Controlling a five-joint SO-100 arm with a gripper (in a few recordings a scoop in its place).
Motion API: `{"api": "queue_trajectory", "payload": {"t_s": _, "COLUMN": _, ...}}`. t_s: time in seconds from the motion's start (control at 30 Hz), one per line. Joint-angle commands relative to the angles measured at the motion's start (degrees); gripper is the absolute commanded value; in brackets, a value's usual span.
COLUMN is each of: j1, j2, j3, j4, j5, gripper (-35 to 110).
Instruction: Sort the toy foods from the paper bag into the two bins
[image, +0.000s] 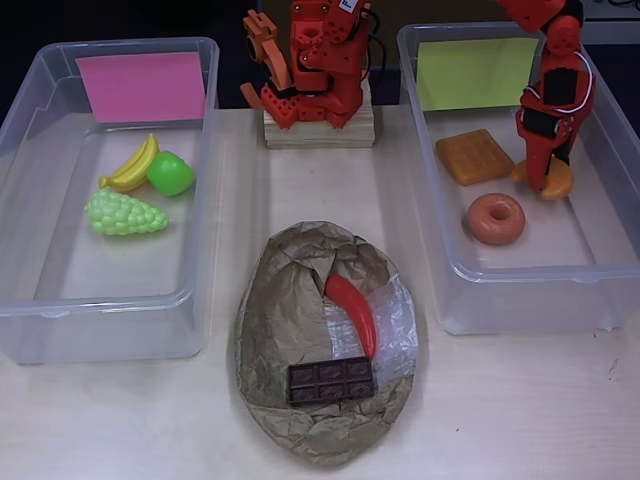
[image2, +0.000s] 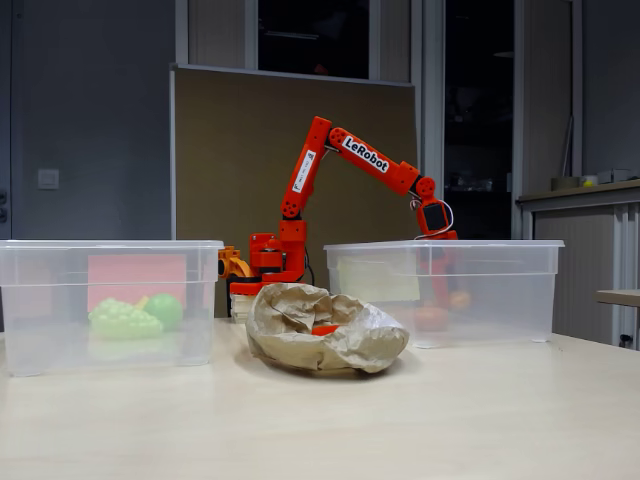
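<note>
Orange croissant (image: 556, 183) under end effector (image: 548, 178) in yellow-label bin (image: 610, 130).

Crumpled matt paper bag (image: 290, 320) — glossy plastic chili (image: 354, 312).

We see a pale wooden surface (image2: 480, 420), a brown board (image2: 240, 160) behind it, grey walls (image2: 90, 120), dark windows (image2: 310, 35) and a cabinet (image2: 580, 260) at right.

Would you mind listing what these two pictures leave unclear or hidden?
- Hand in the overhead view: open or shut cannot be told; the arm covers its fingers and part of the croissant under it.
- Chili in the fixed view: mostly hidden by the paper bag.
- Donut in the fixed view: blurred through the right bin wall.
</note>
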Motion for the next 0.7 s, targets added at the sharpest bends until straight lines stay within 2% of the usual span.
{"api": "queue_trajectory", "payload": {"t_s": 0.0, "j1": -0.62, "j2": 0.79, "j3": 2.2, "j4": -2.46, "j5": 0.88, "gripper": 15}}
{"api": "queue_trajectory", "payload": {"t_s": 0.37, "j1": -0.79, "j2": 1.76, "j3": 4.22, "j4": -3.96, "j5": -0.62, "gripper": 28}}
{"api": "queue_trajectory", "payload": {"t_s": 0.67, "j1": -1.14, "j2": 4.48, "j3": 2.2, "j4": 0.18, "j5": -2.29, "gripper": 41}}
